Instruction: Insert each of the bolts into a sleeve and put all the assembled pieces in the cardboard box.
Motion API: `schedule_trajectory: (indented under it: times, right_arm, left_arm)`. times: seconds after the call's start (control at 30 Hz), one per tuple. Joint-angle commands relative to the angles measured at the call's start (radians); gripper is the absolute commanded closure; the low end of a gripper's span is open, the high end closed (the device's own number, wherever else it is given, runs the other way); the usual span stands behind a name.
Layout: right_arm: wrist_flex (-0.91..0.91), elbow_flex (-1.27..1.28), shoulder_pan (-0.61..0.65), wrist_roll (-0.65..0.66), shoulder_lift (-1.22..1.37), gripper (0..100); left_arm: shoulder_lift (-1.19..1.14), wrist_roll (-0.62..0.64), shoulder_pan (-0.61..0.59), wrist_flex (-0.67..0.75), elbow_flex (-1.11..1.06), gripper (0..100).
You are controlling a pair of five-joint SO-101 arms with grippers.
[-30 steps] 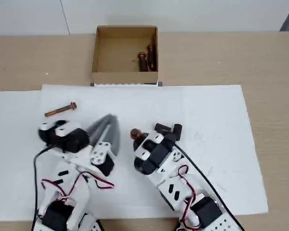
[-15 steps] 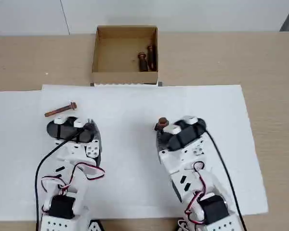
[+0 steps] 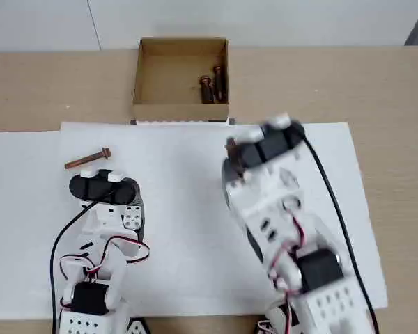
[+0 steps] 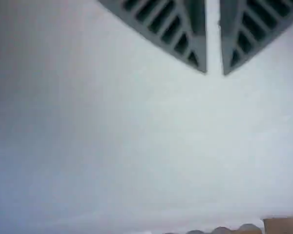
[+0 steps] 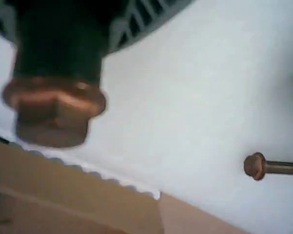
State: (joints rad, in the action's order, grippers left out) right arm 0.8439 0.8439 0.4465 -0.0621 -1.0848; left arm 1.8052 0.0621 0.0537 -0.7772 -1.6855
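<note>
Cardboard box point(image 3: 143, 69): open-top, square, plain brown walls, on a tan wood-look table point(image 3: 376, 83). Inside it, by the wall away from the loose bolt, 2 assembled pieces point(image 3: 212, 87) lie side by side: dark sleeves w/ copper-coloured bolt heads.

White paper sheet point(image 3: 188, 181) starts just in front of the box's front wall. Its edge nearest the box looks scalloped in the right wrist view.

Right gripper point(image 5: 63, 24): close to the box, just off its front corner, over the paper edge. It is clamped on a bolt-in-sleeve piece point(image 5: 53, 105). The black cylindrical sleeve point(image 5: 58, 44) sits between grey ribbed fingers point(image 5: 136, 19). The copper flanged hex head sticks out past the fingertips toward the box. Piece is off the paper, blurred.

Loose bolt point(image 3: 88, 158): copper, long thin shank w/ flanged hex head. It lies flat on the paper off the box's other front corner, well apart from the box, head end nearer the box. No sleeve on it.

Left gripper point(image 4: 214, 72): farther from the box than the loose bolt, just beside that bolt, not touching it. Grey triangular fingers point(image 4: 185, 29) w/ open lattice ribs are pressed almost together, only a thin slit between the tips. Nothing is pinched, and the tips point at bare paper.

Both arms are white plastic w/ black motors and red/black wires.
</note>
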Motion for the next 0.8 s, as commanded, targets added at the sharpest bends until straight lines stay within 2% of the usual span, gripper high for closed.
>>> schedule_trajectory:
  times: [0.0,0.23,0.5,0.77]
  right_arm:
    - [-0.039,-0.226,-0.030,-0.009,0.268,99.6]
    - [-0.228,-0.502,-0.085,-0.003,0.717,99.6]
    - [-0.245,-0.939,-0.087,0.000,1.191,99.6]
    - [-0.295,-1.390,-0.081,0.120,1.595,99.6]
  left_arm:
    - [0.008,-0.003,-0.023,-0.003,0.002,99]
    - [0.005,-0.006,-0.052,-0.051,0.002,99]
    - [0.006,-0.003,-0.054,-0.075,0.002,99]
    - [0.005,-0.003,-0.052,-0.091,0.002,99]
